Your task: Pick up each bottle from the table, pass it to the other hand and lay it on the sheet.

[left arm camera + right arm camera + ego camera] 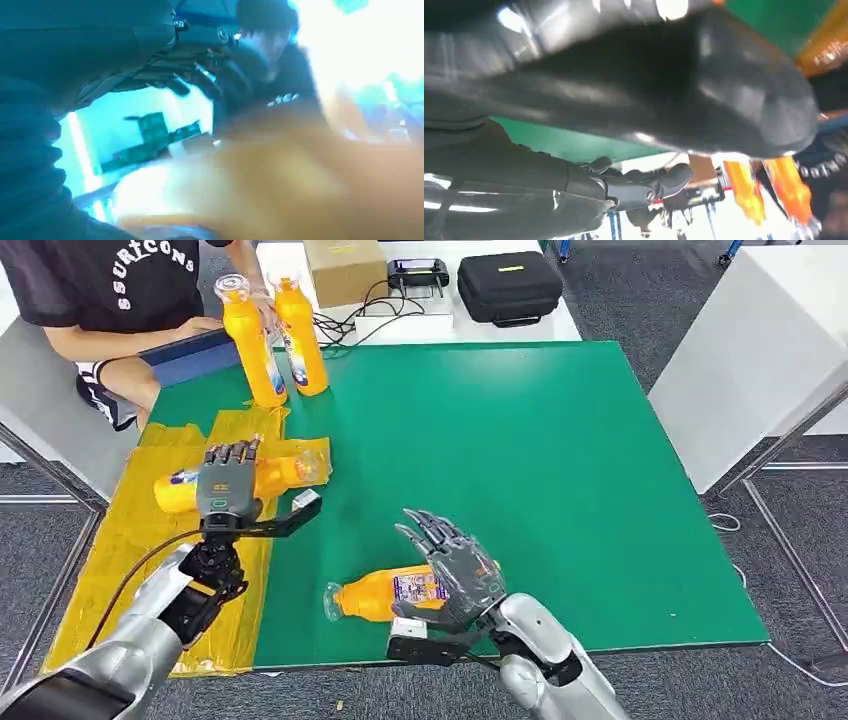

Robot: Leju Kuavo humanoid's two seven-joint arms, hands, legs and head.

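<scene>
Two orange bottles stand upright at the back left of the green table point(520, 440), one with a clear cap point(253, 340) and one beside it point(301, 335); the right wrist view also catches both bottles point(744, 195). A third bottle point(180, 490) lies crosswise on the yellow sheet point(130, 550). My left hand point(230, 483) hovers over its middle with the fingers point(195, 80) stretched out and apart, not wrapped around it. A fourth bottle point(375, 597) lies on the green surface near the front edge. My right hand point(455, 565) is over its base end, fingers spread.
A person in a black shirt point(110, 285) sits at the back left, one hand close to the upright bottles. Behind the table are a cardboard box point(343, 268), a black case point(508, 285) and cables. A white table point(760, 350) stands to the right.
</scene>
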